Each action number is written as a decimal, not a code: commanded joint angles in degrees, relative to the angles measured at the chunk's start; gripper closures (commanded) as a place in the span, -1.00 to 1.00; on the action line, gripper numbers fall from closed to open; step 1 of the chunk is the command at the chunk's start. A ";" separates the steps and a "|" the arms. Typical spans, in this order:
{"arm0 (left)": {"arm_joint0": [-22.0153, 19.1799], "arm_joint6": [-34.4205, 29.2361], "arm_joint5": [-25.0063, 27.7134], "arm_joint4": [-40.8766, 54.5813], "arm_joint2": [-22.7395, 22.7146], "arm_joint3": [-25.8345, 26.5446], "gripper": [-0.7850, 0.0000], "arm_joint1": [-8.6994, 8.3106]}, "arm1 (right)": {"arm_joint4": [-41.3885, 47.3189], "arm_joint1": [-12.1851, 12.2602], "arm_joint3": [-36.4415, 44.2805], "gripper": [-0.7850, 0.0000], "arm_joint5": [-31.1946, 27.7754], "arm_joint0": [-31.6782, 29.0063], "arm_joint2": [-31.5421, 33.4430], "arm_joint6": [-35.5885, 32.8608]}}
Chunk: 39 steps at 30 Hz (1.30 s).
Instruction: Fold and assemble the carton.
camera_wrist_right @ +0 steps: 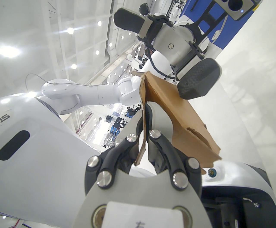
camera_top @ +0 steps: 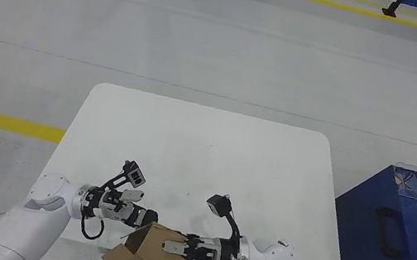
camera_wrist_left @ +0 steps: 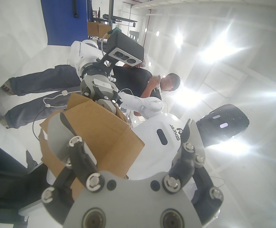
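Note:
A brown carton [camera_top: 143, 253], partly unfolded with loose flaps, hangs at the table's near edge between my two arms. My right gripper [camera_top: 173, 247] is shut on the edge of one carton panel [camera_wrist_right: 172, 108]; in the right wrist view its fingers [camera_wrist_right: 148, 114] pinch the thin cardboard between them. My left gripper [camera_top: 147, 218] stands open at the carton's far upper side. In the left wrist view one finger [camera_wrist_left: 62, 133] lies against the carton [camera_wrist_left: 101, 133] and the other finger [camera_wrist_left: 192, 138] is wide apart from it. The right gripper [camera_wrist_left: 101, 92] shows beyond, on the carton's rim.
The white table [camera_top: 204, 154] stretches away beyond the carton. A blue cabinet [camera_top: 399, 239] with a clear container [camera_top: 412, 180] on top stands to the right of the table. Grey floor with yellow lines surrounds it.

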State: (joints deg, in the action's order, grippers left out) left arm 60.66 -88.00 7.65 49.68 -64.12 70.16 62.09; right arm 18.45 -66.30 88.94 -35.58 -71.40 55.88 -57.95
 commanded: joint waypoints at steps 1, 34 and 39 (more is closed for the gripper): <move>0.00 0.00 0.00 0.00 0.00 0.00 -1.00 0.00 | 0.00 0.00 0.00 1.00 0.00 0.00 0.00 -0.01; 16.05 10.34 3.24 -44.17 -17.88 29.71 -1.00 -7.42 | -3.96 3.37 8.94 1.00 3.34 -5.93 7.22 -2.28; 15.58 10.39 1.05 -48.43 -15.68 31.32 -1.00 -7.63 | -1.02 3.38 7.96 1.00 4.41 -4.76 5.96 -4.77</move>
State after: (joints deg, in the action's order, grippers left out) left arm 76.45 -77.38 9.25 2.54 -80.39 101.18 54.52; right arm 16.59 -62.90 97.13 -31.24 -76.39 62.07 -62.36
